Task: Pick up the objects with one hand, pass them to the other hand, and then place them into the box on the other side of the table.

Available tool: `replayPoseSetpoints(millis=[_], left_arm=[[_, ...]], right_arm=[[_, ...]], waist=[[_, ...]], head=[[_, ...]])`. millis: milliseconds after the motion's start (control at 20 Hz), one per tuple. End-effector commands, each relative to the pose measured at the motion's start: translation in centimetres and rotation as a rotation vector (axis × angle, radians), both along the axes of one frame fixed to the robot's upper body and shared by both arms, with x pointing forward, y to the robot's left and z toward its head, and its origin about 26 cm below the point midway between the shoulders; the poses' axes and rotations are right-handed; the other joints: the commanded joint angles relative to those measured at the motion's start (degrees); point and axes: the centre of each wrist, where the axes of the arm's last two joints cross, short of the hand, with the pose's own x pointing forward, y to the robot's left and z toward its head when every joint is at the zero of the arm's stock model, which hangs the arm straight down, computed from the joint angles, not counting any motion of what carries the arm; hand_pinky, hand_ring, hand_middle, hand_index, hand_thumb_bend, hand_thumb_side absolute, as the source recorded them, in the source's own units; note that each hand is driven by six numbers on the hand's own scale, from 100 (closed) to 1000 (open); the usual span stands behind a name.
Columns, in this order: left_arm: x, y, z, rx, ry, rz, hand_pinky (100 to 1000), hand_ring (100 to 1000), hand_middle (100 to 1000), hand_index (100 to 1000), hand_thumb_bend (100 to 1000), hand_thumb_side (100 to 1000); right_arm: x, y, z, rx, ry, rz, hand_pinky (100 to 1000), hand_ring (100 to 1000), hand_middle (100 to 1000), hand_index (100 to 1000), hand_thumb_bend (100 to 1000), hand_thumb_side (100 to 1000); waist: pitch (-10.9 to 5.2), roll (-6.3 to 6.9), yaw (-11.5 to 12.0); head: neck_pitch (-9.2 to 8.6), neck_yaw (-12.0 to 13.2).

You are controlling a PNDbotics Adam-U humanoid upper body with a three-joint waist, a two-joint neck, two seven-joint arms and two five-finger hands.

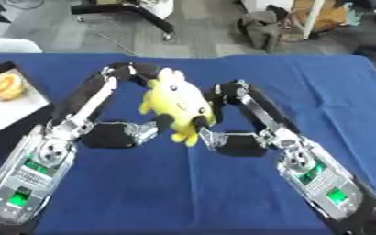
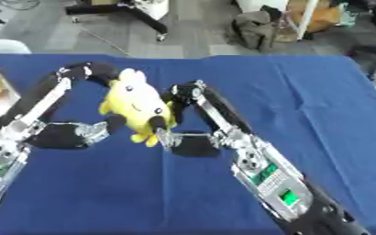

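The right hand's fingers clasp the yellow plush toy (image 1: 178,102), left hand (image 1: 135,75) open beside it, mid-handover above the tabletop (image 1: 223,193).

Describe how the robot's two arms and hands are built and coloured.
Both arms are mostly black with silver metal joints and links. Each forearm carries a silver-grey panel with a glowing green display. The left hand and right hand have black fingers on silver, mechanical-looking bases. No loose cables show.

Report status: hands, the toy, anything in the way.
Left hand open, right hand curled on the yellow plush toy, held mid-table above the blue cloth. Box at left edge holds an orange item. Path clear.
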Motion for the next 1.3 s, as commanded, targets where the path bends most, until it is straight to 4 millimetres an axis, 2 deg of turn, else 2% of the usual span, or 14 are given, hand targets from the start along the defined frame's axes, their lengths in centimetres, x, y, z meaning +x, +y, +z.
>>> replayPoseSetpoints(millis=[50, 400, 900, 1300], left_arm=[[0.1, 0.6, 0.8, -0.012, -0.030, 0.022, 902, 732, 735, 882, 478, 641], [0.2, 0.6, 0.6, -0.024, -0.009, 0.020, 906, 731, 735, 883, 463, 660], [0.5, -0.9, -0.3, -0.027, 0.074, -0.052, 917, 730, 735, 887, 424, 750], [0.5, -2.0, -0.5, -0.030, 0.124, -0.132, 905, 698, 695, 871, 403, 770]], right_arm=[[-0.1, -0.3, 0.9, 0.002, -0.035, -0.001, 582, 686, 276, 144, 100, 137], [0.0, -0.3, 1.0, 0.002, -0.036, 0.000, 580, 686, 275, 143, 100, 128], [0.0, -0.1, 1.1, -0.002, -0.048, 0.014, 581, 685, 274, 143, 100, 102], [-0.1, 0.2, 1.2, -0.012, -0.053, 0.041, 581, 684, 273, 142, 100, 101]], waist=[[-0.69, 0.09, -0.03], [-0.67, 0.05, -0.04], [-0.71, 0.00, -0.21], [-0.70, -0.09, -0.25]], head=[[-0.15, -0.07], [-0.15, -0.05], [-0.15, 0.20], [-0.15, 0.30]])
